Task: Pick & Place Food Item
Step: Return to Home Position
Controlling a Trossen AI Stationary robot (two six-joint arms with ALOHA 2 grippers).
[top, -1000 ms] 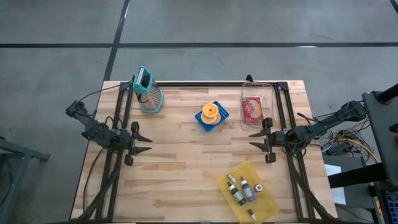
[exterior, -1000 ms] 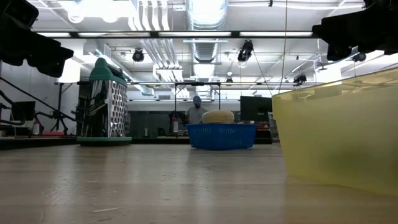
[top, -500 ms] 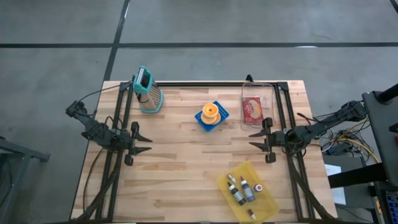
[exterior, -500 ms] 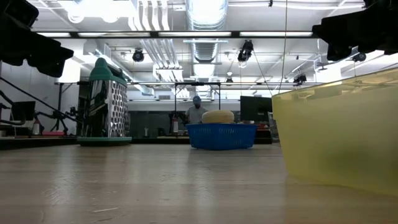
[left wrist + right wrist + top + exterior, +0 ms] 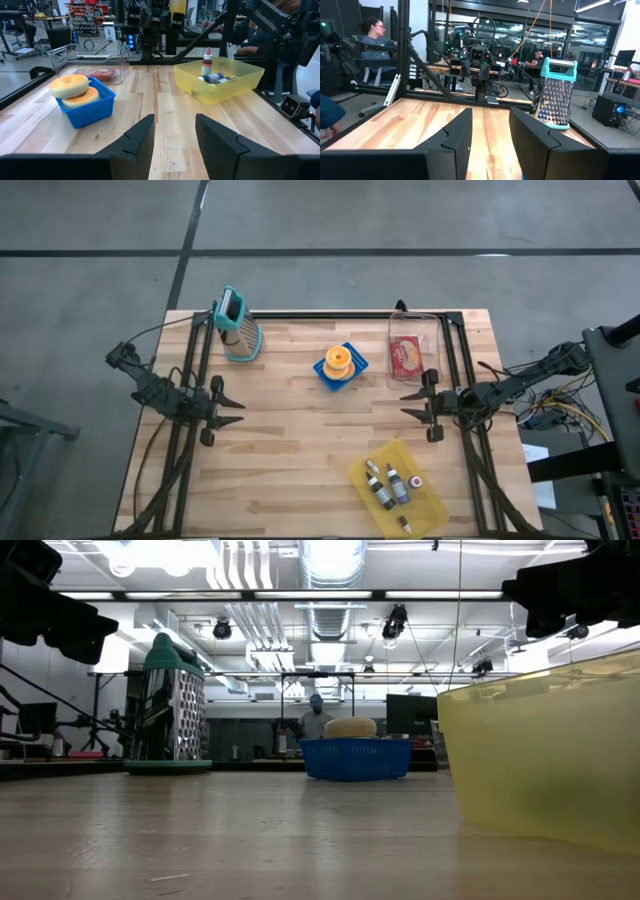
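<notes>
1. Left gripper (image 5: 237,408) sits at the left side of the wooden table (image 5: 290,465). Its fingers are spread and nothing is between them; its wrist view shows only bare planks in the gap.
2. Right gripper (image 5: 404,406) sits opposite at the right side, also spread and empty.
3. Both grippers point inward toward the table's middle. They are well apart from each other and from the blue bin (image 5: 358,361).
4. Task item: the orange donuts (image 5: 337,362) are stacked in the blue bin, just far of centre. The left wrist view shows two donuts, the upper one tilted and offset on the lower. Whether more lie underneath cannot be told.
5. Other items:
   - The box grater (image 5: 238,327) stands upright at far left.
   - A clear container (image 5: 407,352) holding something red is at far right.
   - A yellow bin (image 5: 432,505) with small bottles is at near right.
   - Neither gripper touches any of them.
6. Step in hand (judgement): the return to home. No donut lies loose on the table, so stacking looks finished. The matched, drawn-back poses suggest the arms are at or very near rest.
7. Next move (judgement): no grasp is needed. Any remaining travel should be a small settle, with the fingers kept apart and clear of the black frame rails. The offset top donut is best left undisturbed.
</notes>
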